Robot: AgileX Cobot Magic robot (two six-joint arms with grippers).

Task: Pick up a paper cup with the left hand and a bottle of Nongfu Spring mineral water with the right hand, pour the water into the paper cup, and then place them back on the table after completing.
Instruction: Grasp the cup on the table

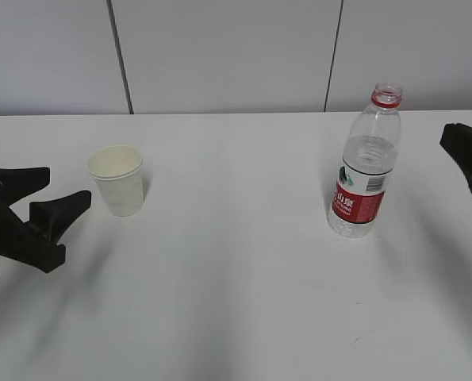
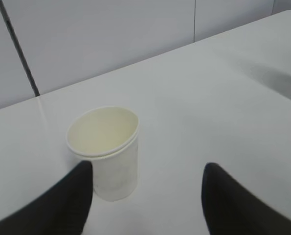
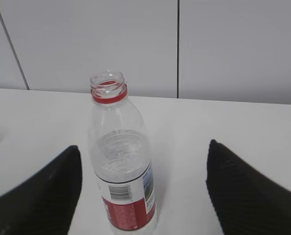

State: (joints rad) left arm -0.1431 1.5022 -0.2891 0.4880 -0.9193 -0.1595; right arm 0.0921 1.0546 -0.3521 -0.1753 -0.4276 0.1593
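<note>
A white paper cup (image 1: 118, 179) stands upright and empty on the white table (image 1: 236, 278) at the left. My left gripper (image 1: 59, 188) is open, just left of the cup and not touching it. In the left wrist view the cup (image 2: 107, 152) sits beside the left finger, with the gripper (image 2: 147, 171) spread wide. A clear uncapped water bottle (image 1: 367, 167) with a red and white label stands at the right, partly filled with water. My right gripper (image 1: 467, 155) shows at the right edge, apart from it. In the right wrist view the bottle (image 3: 120, 171) stands between the open fingers (image 3: 143, 152), nearer the left one.
A grey panelled wall (image 1: 236, 55) runs behind the table's far edge. White tabletop lies between the cup and the bottle and in front of both.
</note>
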